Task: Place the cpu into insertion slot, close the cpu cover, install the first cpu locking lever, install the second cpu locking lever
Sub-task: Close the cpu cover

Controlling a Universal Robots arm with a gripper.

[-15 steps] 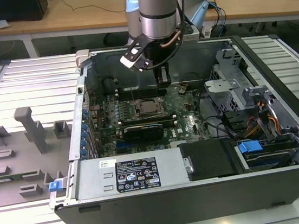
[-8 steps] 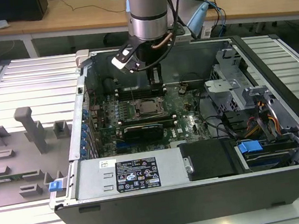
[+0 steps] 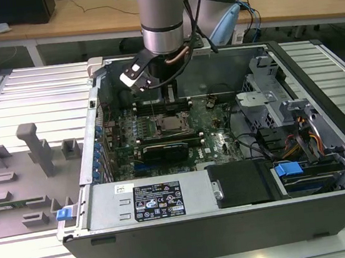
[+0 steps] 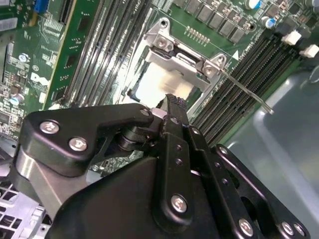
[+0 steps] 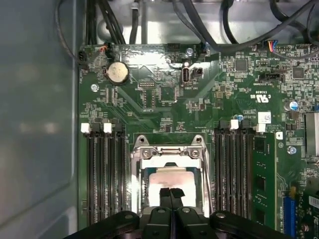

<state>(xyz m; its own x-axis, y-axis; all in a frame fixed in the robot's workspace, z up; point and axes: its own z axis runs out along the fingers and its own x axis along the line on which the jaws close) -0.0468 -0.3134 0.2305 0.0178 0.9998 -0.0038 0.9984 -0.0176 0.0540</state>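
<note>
The insertion slot sits in the middle of the motherboard inside the open computer case. The cpu lies flat in it, its beige top showing through the window of the cpu cover. That silver cover frame lies down around the chip. A thin metal locking lever sticks out at an angle beside the socket. My gripper hangs just over the chip's near edge, its black fingers pressed together and holding nothing; in the exterior view the gripper stands right behind the socket.
Long black memory slots flank the socket on both sides. A coin battery and black cables lie beyond it. The grey case wall is close. A long black card sits in front of the socket; a grey fixture tray lies at the exterior view's left.
</note>
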